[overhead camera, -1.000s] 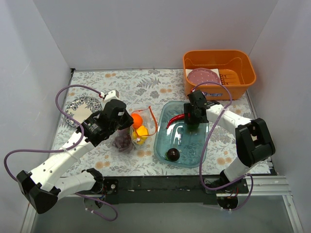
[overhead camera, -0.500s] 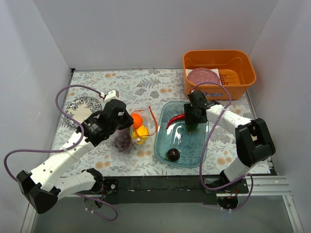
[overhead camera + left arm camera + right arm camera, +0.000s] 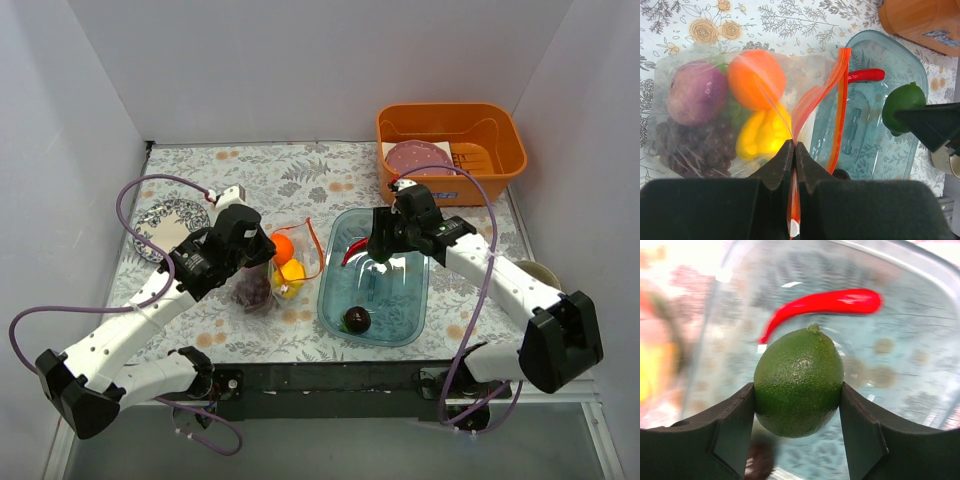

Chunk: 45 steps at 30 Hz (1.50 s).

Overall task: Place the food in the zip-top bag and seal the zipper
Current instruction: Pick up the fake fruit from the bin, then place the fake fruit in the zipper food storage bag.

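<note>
Currently the right gripper [image 3: 797, 410] is pinching the lime [image 3: 799, 380] between both pads, stem end up, fingers pressed flat on its two sides. Lime sits over the middle of the tray [image 3: 395, 300]; whether it clears the tray floor cannot be told for certain from the wrist view, background blurred. Chilli [image 3: 825, 305] lies in the tray just beyond the lime, apart from it. Plum [image 3: 355, 319] rests at the near end of the tray, well apart from the gripper. Left gripper [image 3: 794, 148] is pressed together on the zipper [image 3: 837, 110], nipping the strip at the near edge of the bag [image 3: 790, 67]. Mouth is unsealed: the strip runs up from the fingers in two separated lines, gaping toward the tray. Bag lies on the floral cloth just left of the tray. Inside the bag: orange [image 3: 756, 79] at the top, onion [image 3: 690, 92] left of it, pepper [image 3: 762, 135] below the orange near the mouth, dark grapes [image 3: 705, 150] below the onion. Bin [image 3: 450, 150] stands at the far right corner, beyond the tray.
</note>
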Each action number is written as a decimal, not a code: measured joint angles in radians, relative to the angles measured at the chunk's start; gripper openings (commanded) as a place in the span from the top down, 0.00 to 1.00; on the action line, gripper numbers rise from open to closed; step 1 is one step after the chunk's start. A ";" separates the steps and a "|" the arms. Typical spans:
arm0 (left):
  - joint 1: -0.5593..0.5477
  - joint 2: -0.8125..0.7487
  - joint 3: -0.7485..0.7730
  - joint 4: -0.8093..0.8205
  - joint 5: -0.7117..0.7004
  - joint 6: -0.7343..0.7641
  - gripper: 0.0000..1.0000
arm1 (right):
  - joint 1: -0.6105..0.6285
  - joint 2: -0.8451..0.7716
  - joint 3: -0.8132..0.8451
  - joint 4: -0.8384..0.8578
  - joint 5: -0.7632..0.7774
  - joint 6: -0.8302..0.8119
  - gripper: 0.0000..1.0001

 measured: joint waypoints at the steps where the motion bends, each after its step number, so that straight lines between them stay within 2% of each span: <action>1: 0.000 0.003 0.000 0.000 0.002 0.000 1.00 | 0.003 -0.022 0.000 0.005 -0.025 0.012 0.63; 5: 0.000 0.007 0.000 0.006 0.014 -0.001 1.00 | 0.031 -0.076 0.003 0.059 -0.132 0.073 0.61; 13: 0.000 0.010 0.000 0.015 0.025 -0.003 1.00 | 0.206 -0.068 0.044 0.215 -0.275 0.155 0.59; 20: 0.000 0.017 0.000 0.015 0.025 -0.002 1.00 | 0.259 0.055 0.074 0.325 -0.344 0.181 0.58; 28: 0.000 0.007 0.000 0.014 0.024 -0.004 1.00 | 0.324 0.291 0.223 0.332 -0.422 0.177 0.56; 32: 0.000 -0.007 0.000 0.010 0.022 -0.006 1.00 | 0.351 0.298 0.227 0.344 -0.454 0.185 0.50; 38: 0.000 -0.015 0.000 -0.002 0.012 -0.010 1.00 | 0.363 0.298 0.212 0.407 -0.520 0.220 0.49; 40: 0.000 -0.019 0.000 -0.003 0.008 -0.011 1.00 | 0.362 0.298 0.196 0.438 -0.540 0.235 0.46; 45: 0.000 -0.027 0.000 -0.010 0.002 -0.011 1.00 | 0.363 0.315 0.185 0.471 -0.564 0.260 0.30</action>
